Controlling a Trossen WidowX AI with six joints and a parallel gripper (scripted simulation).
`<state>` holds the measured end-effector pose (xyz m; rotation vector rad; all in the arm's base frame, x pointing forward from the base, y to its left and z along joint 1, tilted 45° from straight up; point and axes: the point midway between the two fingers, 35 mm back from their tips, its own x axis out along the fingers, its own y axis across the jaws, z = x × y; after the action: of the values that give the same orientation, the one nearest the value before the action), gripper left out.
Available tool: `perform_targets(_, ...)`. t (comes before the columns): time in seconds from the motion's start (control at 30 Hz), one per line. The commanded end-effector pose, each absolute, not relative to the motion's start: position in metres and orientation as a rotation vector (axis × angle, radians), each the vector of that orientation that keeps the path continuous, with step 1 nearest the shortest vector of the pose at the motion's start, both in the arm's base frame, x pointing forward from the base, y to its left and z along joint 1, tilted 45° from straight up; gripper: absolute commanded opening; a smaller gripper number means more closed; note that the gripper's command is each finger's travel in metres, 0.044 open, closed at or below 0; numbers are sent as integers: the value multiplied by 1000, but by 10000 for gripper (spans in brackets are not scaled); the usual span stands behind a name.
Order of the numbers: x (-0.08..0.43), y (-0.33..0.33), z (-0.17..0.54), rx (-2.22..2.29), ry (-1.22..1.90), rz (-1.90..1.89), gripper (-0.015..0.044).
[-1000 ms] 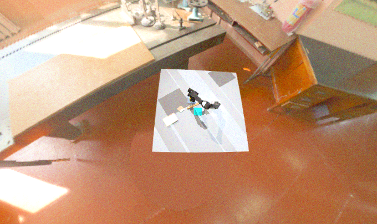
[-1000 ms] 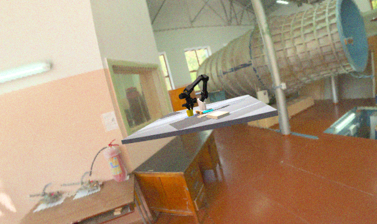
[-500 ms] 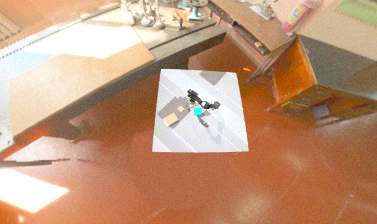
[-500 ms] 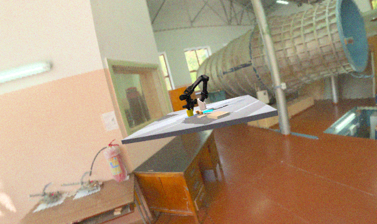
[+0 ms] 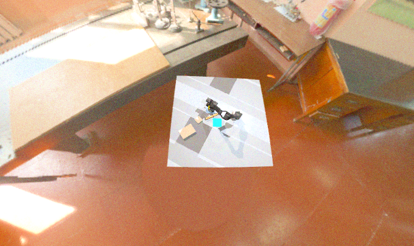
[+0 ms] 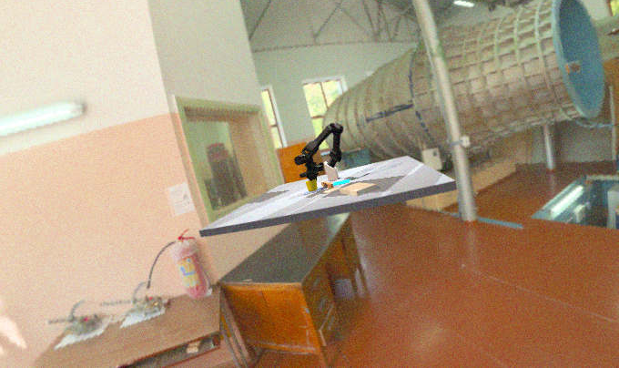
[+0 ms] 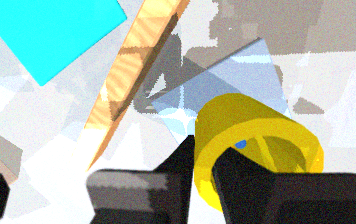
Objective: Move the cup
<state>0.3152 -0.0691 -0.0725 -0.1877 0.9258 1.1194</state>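
The yellow cup [image 5: 209, 108] [image 6: 311, 186] [image 7: 230, 110] is at the pale blue pad [image 7: 250, 65], upright in the exterior view. My gripper [image 6: 311, 178] [image 7: 200, 140] is shut on the cup's near wall, with one finger outside and the other inside the rim. A blue marble [image 7: 241, 144] shows inside the cup; the right finger hides part of the inside, so other marbles cannot be made out. The cyan pad [image 5: 217, 122] [image 6: 341, 182] [image 7: 55, 35] lies on the other side of a wooden bar and bears nothing.
The wooden bar [image 5: 211, 116] [image 7: 127, 70] lies between the two pads. A small light block [image 5: 198, 119] lies near the bar's end. A larger flat tan block [image 5: 187, 131] [image 6: 357, 189] lies farther off. A white upright piece [image 6: 330, 170] stands near the arm.
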Motion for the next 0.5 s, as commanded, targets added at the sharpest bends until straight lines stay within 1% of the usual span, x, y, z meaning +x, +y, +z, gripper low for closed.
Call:
perform_targets(0.0,315,-69,-72,-189,926,1120,27)
perform_targets(0.1,315,-69,-72,-189,926,1120,0)
perform_targets(0.47,310,-94,-47,-184,927,1117,0)
